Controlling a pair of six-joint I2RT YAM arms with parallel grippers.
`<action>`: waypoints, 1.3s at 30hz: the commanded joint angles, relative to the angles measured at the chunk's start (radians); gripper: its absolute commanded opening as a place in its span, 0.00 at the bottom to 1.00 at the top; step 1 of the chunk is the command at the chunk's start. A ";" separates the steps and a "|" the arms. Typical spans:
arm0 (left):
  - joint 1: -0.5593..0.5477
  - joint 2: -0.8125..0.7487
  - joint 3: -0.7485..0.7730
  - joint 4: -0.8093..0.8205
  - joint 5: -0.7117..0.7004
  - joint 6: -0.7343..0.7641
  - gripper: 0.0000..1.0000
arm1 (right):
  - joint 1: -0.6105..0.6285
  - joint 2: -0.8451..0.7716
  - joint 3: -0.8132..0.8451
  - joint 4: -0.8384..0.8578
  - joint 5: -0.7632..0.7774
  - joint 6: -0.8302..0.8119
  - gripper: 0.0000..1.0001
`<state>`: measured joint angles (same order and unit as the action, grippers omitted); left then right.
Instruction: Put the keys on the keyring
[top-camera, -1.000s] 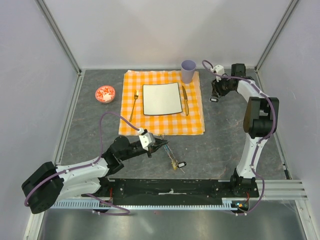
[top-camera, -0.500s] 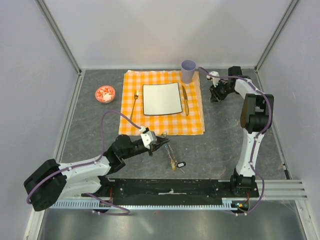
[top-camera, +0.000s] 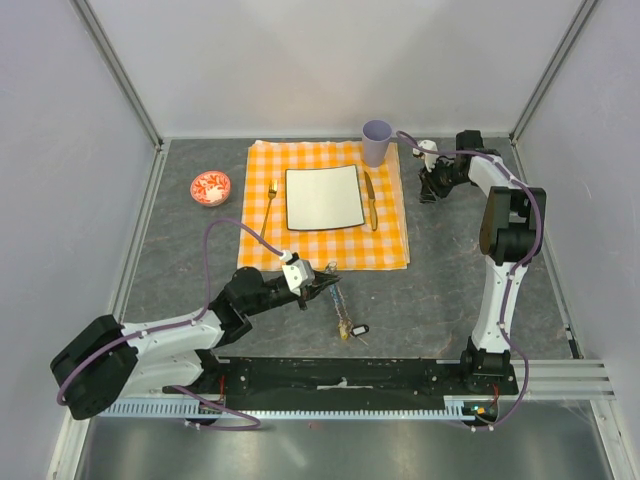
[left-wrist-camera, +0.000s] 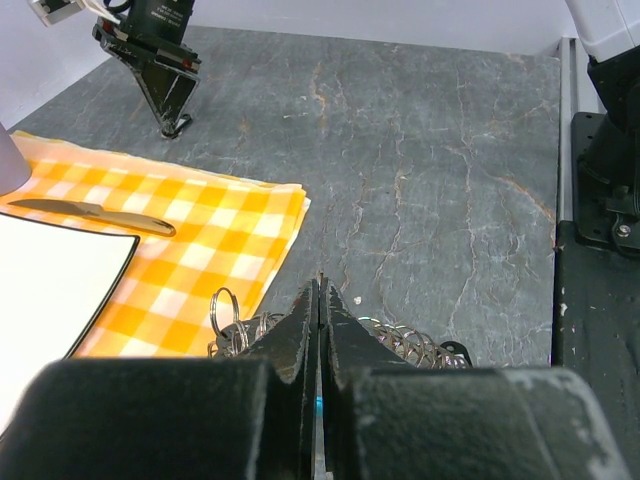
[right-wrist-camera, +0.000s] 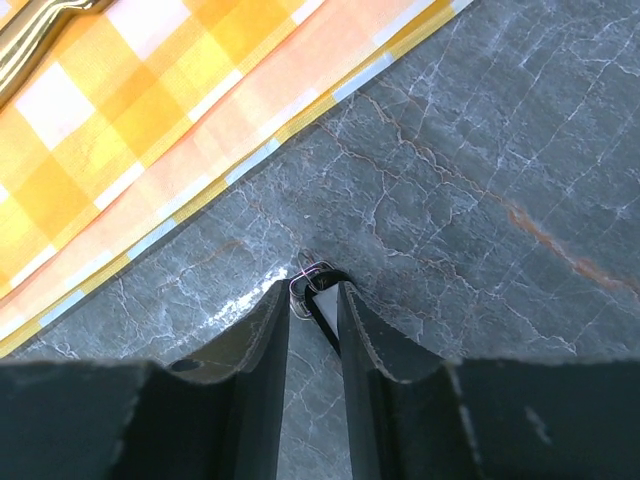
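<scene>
My left gripper (top-camera: 328, 286) is shut on the keyring, and a sliver of its turquoise tag (left-wrist-camera: 320, 402) shows between the jaws. A silvery ring (left-wrist-camera: 222, 305) sticks out on the left of the jaws and a chain of rings (left-wrist-camera: 415, 345) on the right. In the top view the chain (top-camera: 340, 306) trails down to brass-coloured keys (top-camera: 346, 326) and a small black tag (top-camera: 362, 328) on the table. My right gripper (top-camera: 428, 196) points down at the table right of the cloth. Its jaws (right-wrist-camera: 312, 290) stand narrowly apart around a small dark-rimmed flat piece with a silvery wire loop (right-wrist-camera: 318, 297).
An orange checked cloth (top-camera: 325, 250) carries a white square plate (top-camera: 323, 197), a gold fork (top-camera: 270, 210) and a gold knife (top-camera: 370, 200). A lilac cup (top-camera: 377, 142) stands at its far corner. A red-and-white bowl (top-camera: 210, 187) sits at the left. Walls enclose the table.
The right gripper has shifted a little left, down to the table, and its jaws have narrowed around the small piece. The left gripper has stayed almost still with the keyring.
</scene>
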<state>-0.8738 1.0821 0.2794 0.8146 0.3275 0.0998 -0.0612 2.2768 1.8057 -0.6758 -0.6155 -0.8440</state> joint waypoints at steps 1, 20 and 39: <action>0.007 0.015 0.020 0.009 0.021 0.024 0.02 | 0.008 0.012 0.041 -0.005 -0.056 -0.030 0.32; 0.010 0.025 0.017 0.015 0.035 0.017 0.02 | 0.015 0.055 0.093 -0.054 -0.046 -0.050 0.14; 0.013 -0.028 -0.003 0.061 0.042 0.003 0.02 | 0.046 -0.318 -0.150 0.093 -0.151 0.143 0.00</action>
<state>-0.8696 1.0851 0.2794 0.8242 0.3500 0.0990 -0.0414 2.1601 1.7092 -0.6777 -0.6876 -0.7864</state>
